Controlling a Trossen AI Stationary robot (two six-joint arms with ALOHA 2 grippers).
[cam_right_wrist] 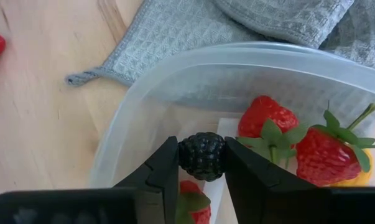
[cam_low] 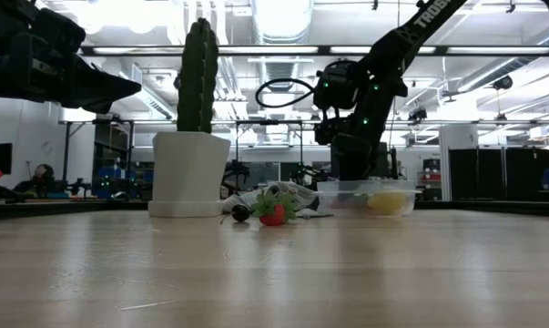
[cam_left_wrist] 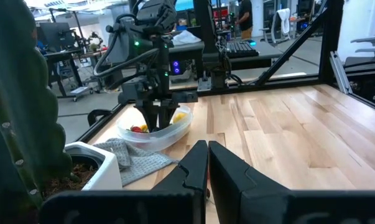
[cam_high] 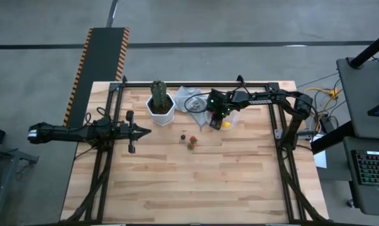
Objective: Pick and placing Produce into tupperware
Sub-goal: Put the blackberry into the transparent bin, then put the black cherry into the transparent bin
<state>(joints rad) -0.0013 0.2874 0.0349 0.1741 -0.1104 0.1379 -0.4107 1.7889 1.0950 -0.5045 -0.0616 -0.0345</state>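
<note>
Right gripper (cam_right_wrist: 201, 163) hangs over the tupperware (cam_high: 230, 119) at upper centre-right of the high view, jaws pinching a blackberry (cam_right_wrist: 202, 155) just inside the near rim. In the tupperware: two strawberries (cam_right_wrist: 267, 116), a yellow piece (cam_low: 384, 201) and another red piece partly hidden under the jaws. Grey cloth (cam_high: 189, 100) touches the tupperware's left side. On the desk (cam_high: 239, 182), centre frame: two strawberries (cam_high: 191, 144) and a dark berry (cam_high: 183, 136), near each other, below the cactus pot (cam_high: 160, 108). Left gripper (cam_high: 146, 132) waits at left-centre, jaws pressed together, nothing held.
</note>
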